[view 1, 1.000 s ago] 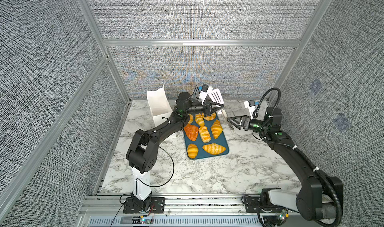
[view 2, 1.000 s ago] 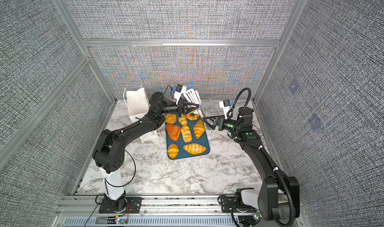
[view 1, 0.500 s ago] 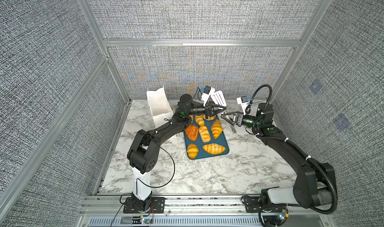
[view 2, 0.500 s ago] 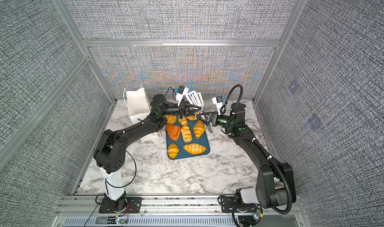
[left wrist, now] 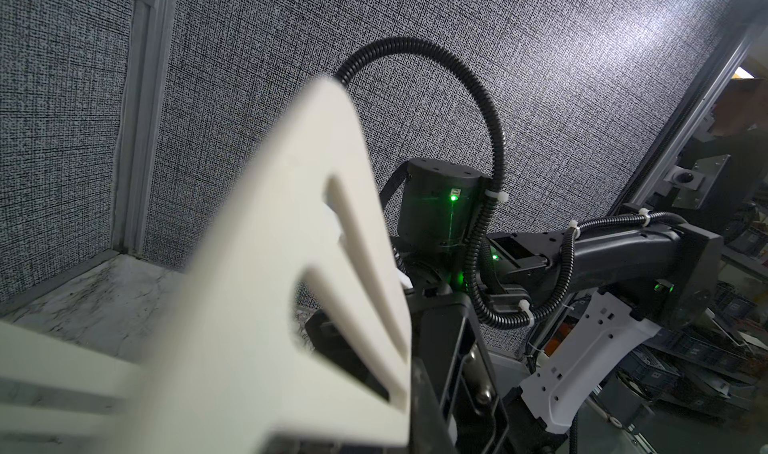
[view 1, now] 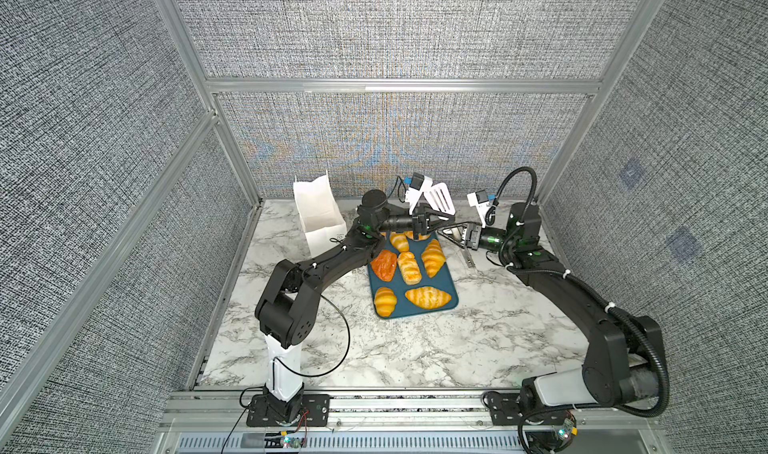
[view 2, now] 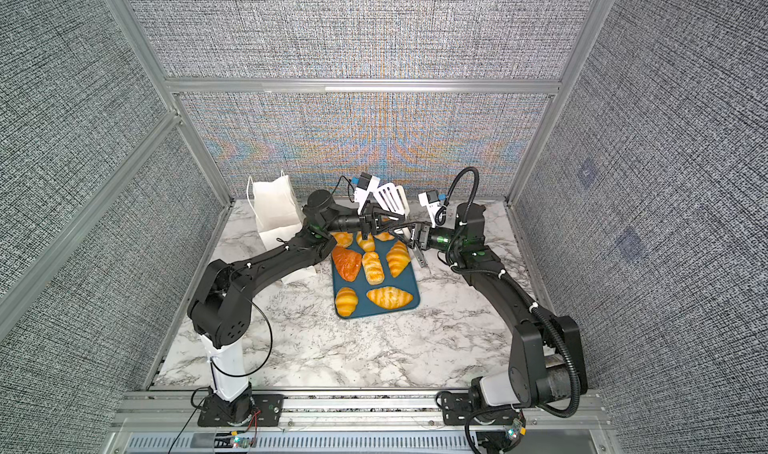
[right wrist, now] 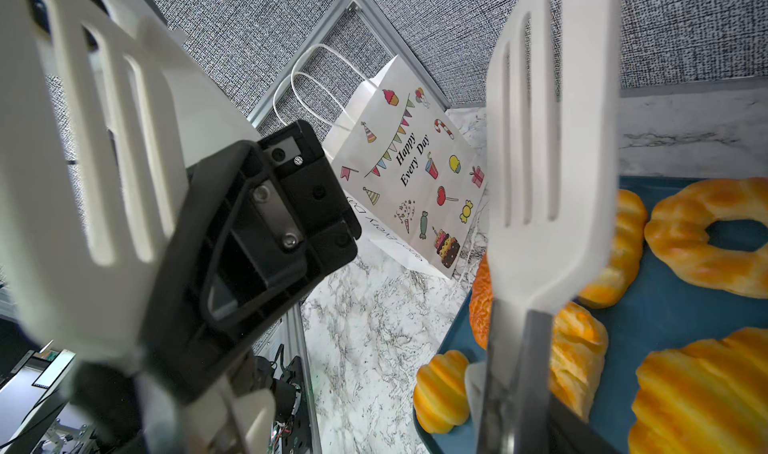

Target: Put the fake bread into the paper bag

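Closely, tongs (view 1: 440,196) overhang fake bread (view 1: 400,242) at the tray (view 1: 446,283) edge.

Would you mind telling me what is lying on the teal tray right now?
Eight fake bread pieces lie on the tray. Five show fully; the far three, including the ring, are partly covered in both top views by the left gripper and its arm.

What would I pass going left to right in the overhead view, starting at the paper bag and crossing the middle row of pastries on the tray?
paper bag → reddish-orange triangle pastry → ridged roll → croissant. The last three lie on the dark-teal tray.
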### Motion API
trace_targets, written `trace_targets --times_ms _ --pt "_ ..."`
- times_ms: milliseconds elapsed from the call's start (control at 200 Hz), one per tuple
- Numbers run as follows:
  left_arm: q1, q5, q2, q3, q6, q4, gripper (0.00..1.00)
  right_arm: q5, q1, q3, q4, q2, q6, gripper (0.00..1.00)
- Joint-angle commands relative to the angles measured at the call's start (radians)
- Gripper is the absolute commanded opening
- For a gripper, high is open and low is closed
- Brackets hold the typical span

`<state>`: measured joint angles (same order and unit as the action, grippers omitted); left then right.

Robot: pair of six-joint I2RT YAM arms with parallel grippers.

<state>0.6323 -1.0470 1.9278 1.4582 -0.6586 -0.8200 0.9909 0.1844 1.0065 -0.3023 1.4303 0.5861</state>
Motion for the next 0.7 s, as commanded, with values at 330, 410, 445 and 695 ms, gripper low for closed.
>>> trace_targets --times_ms 330,410,445,695 --pt "0.0 -0.019 0.004 0.008 -0.014 -0.088 0.08 -0.011 0.001 0.006 0.033 -0.015 -0.021 0.69" --pt "0.0 -0.017 0.006 0.011 -0.026 -0.101 0.09 -0.011 0.002 0.006 0.049 -0.018 -0.03 0.68" --pt "0.0 -0.016 0.007 0.01 -0.03 -0.105 0.1 -0.012 0.001 0.006 0.056 -0.022 -0.036 0.67" --pt "-0.014 0.011 -0.006 -0.044 -0.089 -0.188 0.48 -0.026 -0.009 0.015 0.137 -0.041 -0.084 0.61"
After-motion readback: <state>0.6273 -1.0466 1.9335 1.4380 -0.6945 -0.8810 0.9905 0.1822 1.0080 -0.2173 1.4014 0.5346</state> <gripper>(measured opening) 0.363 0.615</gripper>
